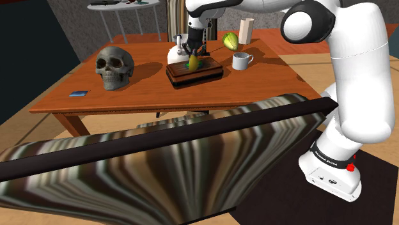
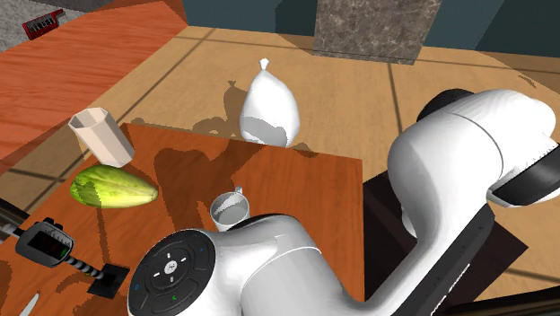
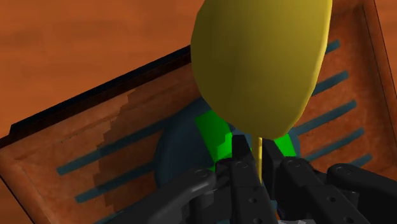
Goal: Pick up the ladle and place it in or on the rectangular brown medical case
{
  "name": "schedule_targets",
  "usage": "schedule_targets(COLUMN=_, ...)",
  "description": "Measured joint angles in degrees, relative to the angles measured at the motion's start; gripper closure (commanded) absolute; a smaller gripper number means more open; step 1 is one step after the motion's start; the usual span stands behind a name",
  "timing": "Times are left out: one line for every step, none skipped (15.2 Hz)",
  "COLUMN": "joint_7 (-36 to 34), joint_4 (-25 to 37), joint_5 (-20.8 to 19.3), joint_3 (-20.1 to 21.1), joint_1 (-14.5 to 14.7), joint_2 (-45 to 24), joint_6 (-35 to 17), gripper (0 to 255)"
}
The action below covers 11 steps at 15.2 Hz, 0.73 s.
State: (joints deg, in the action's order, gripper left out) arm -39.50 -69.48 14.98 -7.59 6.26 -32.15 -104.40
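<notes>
My pincer (image 3: 258, 145) is clamped on the thin handle of the yellow ladle (image 3: 261, 57). The ladle's bowl hangs over the brown case (image 3: 89, 149), contact not discernible. The case lies on the table (image 1: 140, 96), between skull (image 1: 115, 67) and mug (image 1: 241, 61).

a reddish wooden table (image 1: 147, 96) stands on a tan plank floor (image 2: 359, 99). nearer me runs a striped sofa back (image 1: 160, 172) with a dark top rail. behind the table are a small round table (image 1: 125, 5) on thin legs, a grey stone wall (image 1: 77, 25) and a dark teal wall (image 1: 25, 57).
</notes>
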Motion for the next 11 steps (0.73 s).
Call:
schedule_targets(joint_7=0.0, joint_4=0.0, joint_5=0.0, joint_3=0.0, joint_1=0.0, joint_2=0.0, joint_6=0.0, gripper=0)
schedule_targets(joint_7=0.0, joint_4=-0.1, joint_5=0.0, joint_3=0.0, joint_1=0.0, joint_2=0.0, joint_6=0.0, gripper=0)
schedule_targets(joint_7=0.0, joint_4=-0.1, joint_5=0.0, joint_3=0.0, joint_1=0.0, joint_2=0.0, joint_6=0.0, gripper=0)
schedule_targets(joint_7=0.0, joint_4=-0.1, joint_5=0.0, joint_3=0.0, joint_1=0.0, joint_2=0.0, joint_6=0.0, gripper=0)
schedule_targets(joint_7=0.0, joint_4=-0.1, joint_5=0.0, joint_3=0.0, joint_1=0.0, joint_2=0.0, joint_6=0.0, gripper=0)
schedule_targets(joint_7=0.0, joint_4=-0.1, joint_5=0.0, joint_3=0.0, joint_1=0.0, joint_2=0.0, joint_6=0.0, gripper=0)
schedule_targets(joint_7=0.0, joint_4=-0.1, joint_5=0.0, joint_3=0.0, joint_1=0.0, joint_2=0.0, joint_6=0.0, gripper=0)
schedule_targets(joint_7=0.0, joint_4=0.4, joint_5=-0.1, joint_3=-0.1, joint_1=-0.1, joint_2=0.2, joint_6=0.7, gripper=0)
schedule_targets(joint_7=-0.2, joint_4=2.4, joint_5=-0.1, joint_3=-0.1, joint_1=-0.3, joint_2=0.0, joint_6=2.3, gripper=0)
schedule_targets(joint_7=-0.2, joint_4=3.9, joint_5=-0.1, joint_3=-0.1, joint_1=-0.7, joint_2=-0.1, joint_6=3.8, gripper=0)
schedule_targets(joint_7=-0.3, joint_4=5.1, joint_5=-0.1, joint_3=-0.2, joint_1=-0.9, joint_2=0.1, joint_6=5.3, gripper=0)
